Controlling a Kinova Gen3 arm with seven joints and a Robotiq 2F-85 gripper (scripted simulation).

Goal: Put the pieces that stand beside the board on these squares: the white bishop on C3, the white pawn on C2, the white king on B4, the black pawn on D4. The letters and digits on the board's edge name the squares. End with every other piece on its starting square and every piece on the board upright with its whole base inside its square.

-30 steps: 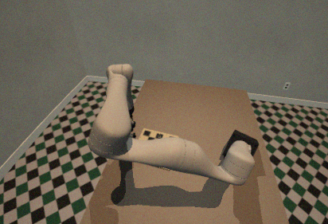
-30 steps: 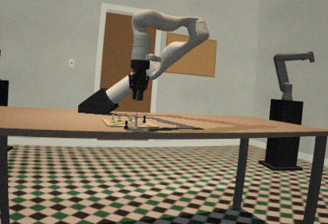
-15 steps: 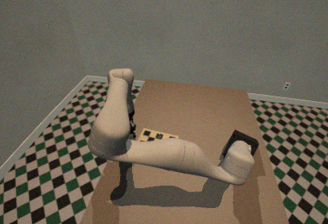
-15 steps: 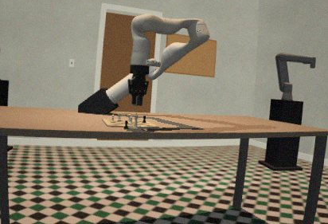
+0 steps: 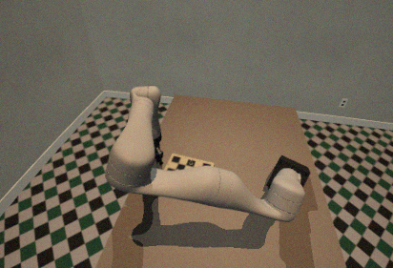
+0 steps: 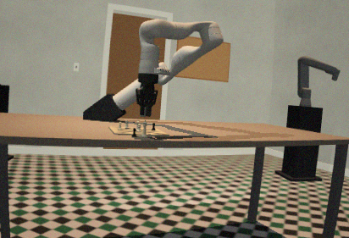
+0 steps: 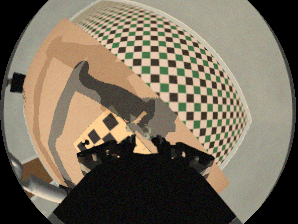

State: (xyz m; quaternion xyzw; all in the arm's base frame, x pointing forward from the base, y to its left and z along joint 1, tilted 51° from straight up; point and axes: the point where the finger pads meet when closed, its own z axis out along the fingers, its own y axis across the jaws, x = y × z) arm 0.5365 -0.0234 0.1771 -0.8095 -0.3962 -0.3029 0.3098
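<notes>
The chessboard [image 5: 203,163] [image 6: 115,132] [image 7: 120,131] lies on the table, largely hidden by the arm in the top view. In the exterior view, small white pieces [image 6: 119,125] [image 6: 127,124] [image 6: 138,126] and a black piece [image 6: 153,126] stand on or by it. A taller white piece [image 6: 144,130] and a black pawn [image 6: 134,133] stand upright near its front edge. Exact squares and white piece types cannot be told. My gripper [image 6: 146,114] [image 7: 145,139] points down, partly open and empty, above the pieces. Pale round tops [image 7: 146,131] show just beyond the fingertips in the wrist view.
The brown table [image 5: 229,130] [image 6: 254,133] carries the arm's base [image 6: 103,108] behind the board. The arm's dark shadow [image 5: 200,235] [image 7: 110,92] falls across the table. Another arm on a black pedestal [image 6: 301,145] stands beyond the table at the right in the exterior view.
</notes>
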